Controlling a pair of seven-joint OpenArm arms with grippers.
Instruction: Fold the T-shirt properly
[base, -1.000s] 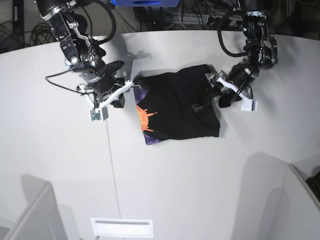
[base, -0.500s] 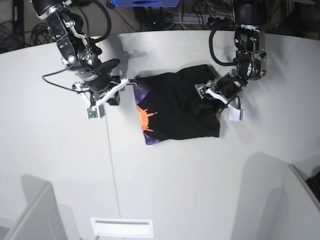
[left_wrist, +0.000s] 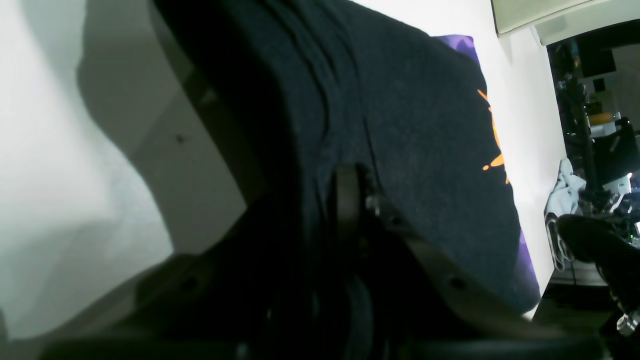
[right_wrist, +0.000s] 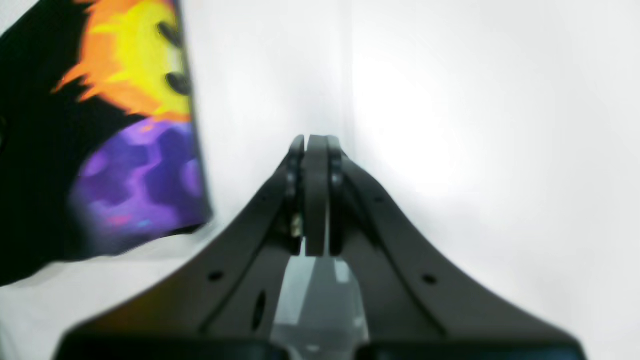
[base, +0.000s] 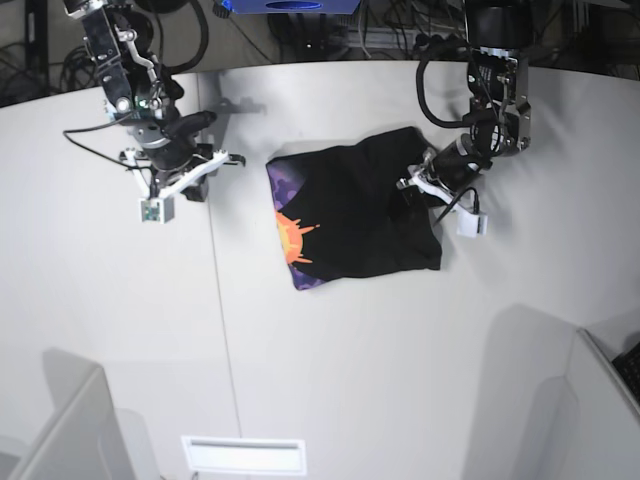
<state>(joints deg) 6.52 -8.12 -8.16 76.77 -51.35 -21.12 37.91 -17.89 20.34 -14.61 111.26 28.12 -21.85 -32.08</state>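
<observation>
While left claw (base: 412, 189) pinches T-shirt (base: 350, 215) edge, right claw (base: 232, 160) hangs apart.

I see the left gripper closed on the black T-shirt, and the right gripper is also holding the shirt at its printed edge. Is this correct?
Not quite. The right gripper is shut but holds nothing: the right wrist view shows it over bare table, apart from the T-shirt. The left gripper is indeed closed on the shirt.

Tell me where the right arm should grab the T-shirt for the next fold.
Probably the printed edge of the T-shirt, the side nearest the shut, empty right gripper. Come in low from that side: the purple and orange hem lies flat on the table, so one jaw should slide under it.
</observation>
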